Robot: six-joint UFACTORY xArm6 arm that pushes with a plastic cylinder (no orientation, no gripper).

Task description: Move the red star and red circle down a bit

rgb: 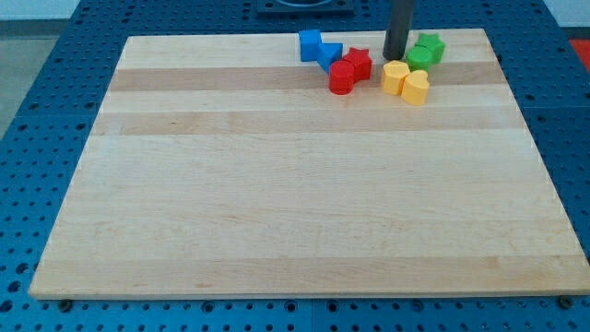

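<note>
The red star (358,63) and the red circle (342,78) sit touching each other near the view's top, right of centre on the wooden board (277,184). The circle is at the star's lower left. My tip (395,56) stands on the board just to the right of the red star, between it and the green blocks, and a little above the yellow blocks. It does not visibly touch the star.
Two blue blocks (311,44) (330,54) lie to the upper left of the red star. Two green blocks (430,46) (418,58) sit right of my tip. Two yellow blocks (395,77) (416,87) lie below it. The board's top edge is close.
</note>
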